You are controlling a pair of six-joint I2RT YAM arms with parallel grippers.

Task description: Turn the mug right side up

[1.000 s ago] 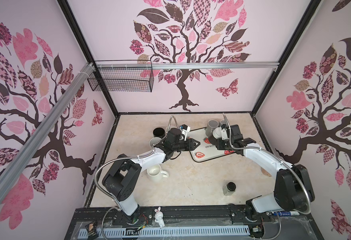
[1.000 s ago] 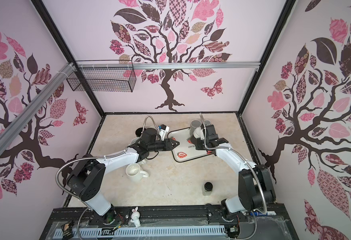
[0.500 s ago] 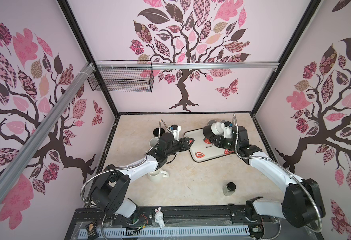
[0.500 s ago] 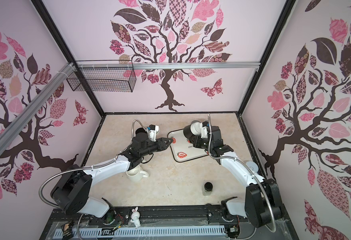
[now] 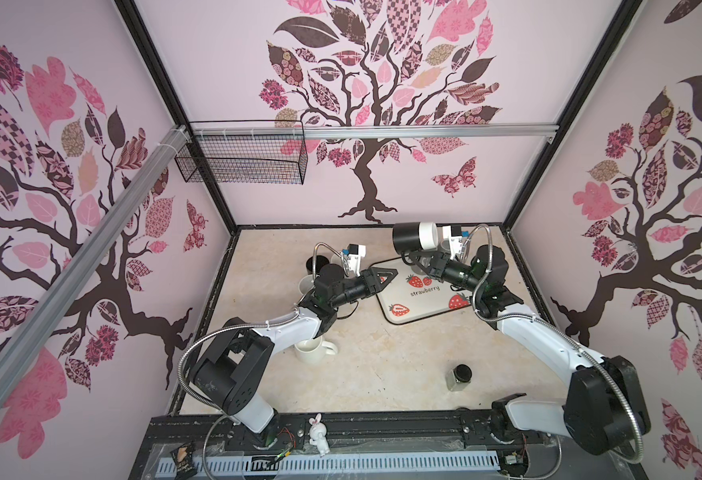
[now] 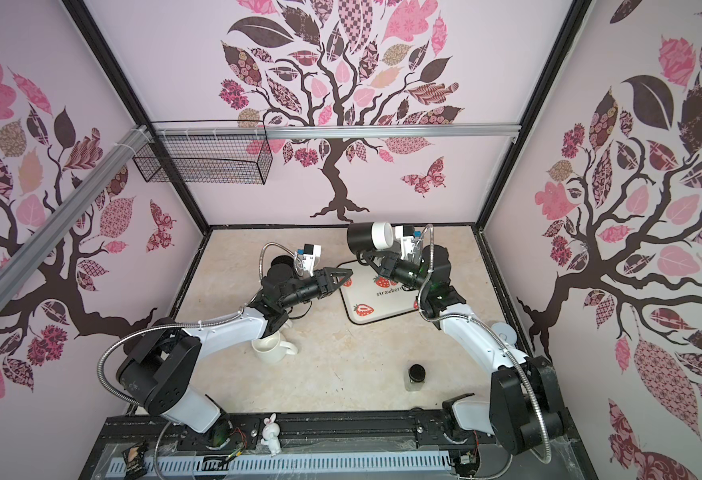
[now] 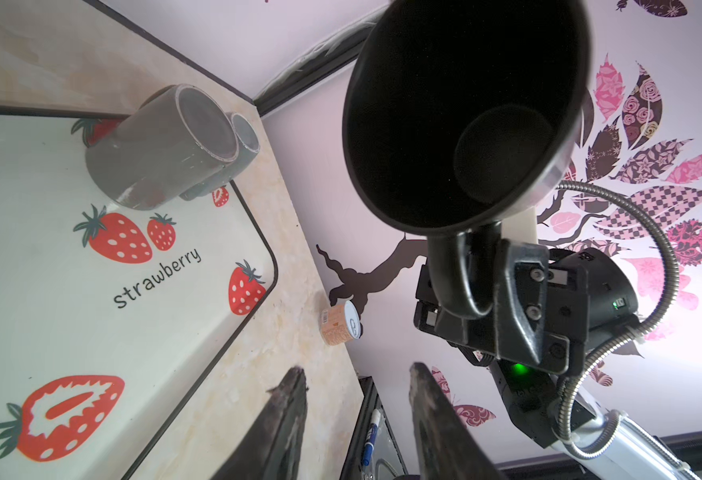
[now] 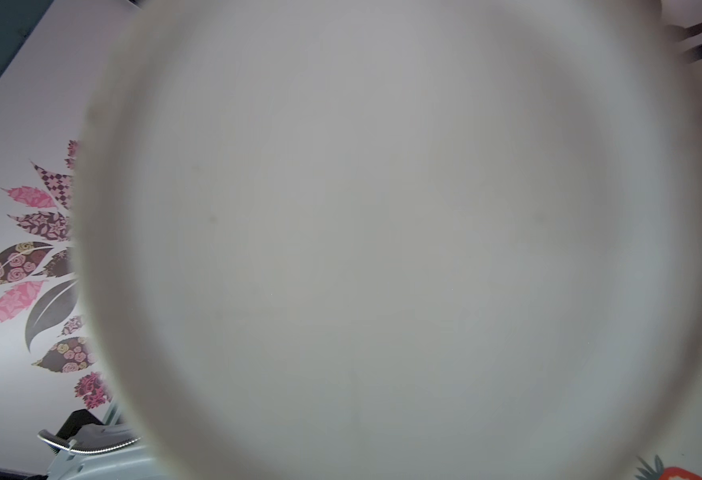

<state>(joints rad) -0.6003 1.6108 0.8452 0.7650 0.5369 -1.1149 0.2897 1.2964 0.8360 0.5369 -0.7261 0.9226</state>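
The mug [image 5: 415,237] [image 6: 369,237] is black with a white base. It hangs in the air above the far side of the strawberry tray [image 5: 424,309], lying on its side with its mouth toward the left arm. My right gripper [image 5: 416,262] [image 6: 369,263] is shut on the mug's handle, as the left wrist view shows [image 7: 480,270]. The mug's dark inside [image 7: 465,104] faces that camera. In the right wrist view its white base [image 8: 382,228] blocks nearly everything. My left gripper [image 5: 387,276] [image 7: 357,374] is open and empty, hovering by the tray's left edge.
A grey mug [image 7: 158,153] stands on the tray's far corner. A white mug [image 5: 314,351] sits upright under the left arm, and a black-lidded jar [image 5: 460,376] is at the front right. A black cup [image 5: 315,262] and a small can [image 7: 339,324] stand near the walls.
The right gripper has raised the mug off the tray and tipped it onto its side. The left gripper has lifted and shifted slightly toward the tray's left edge.
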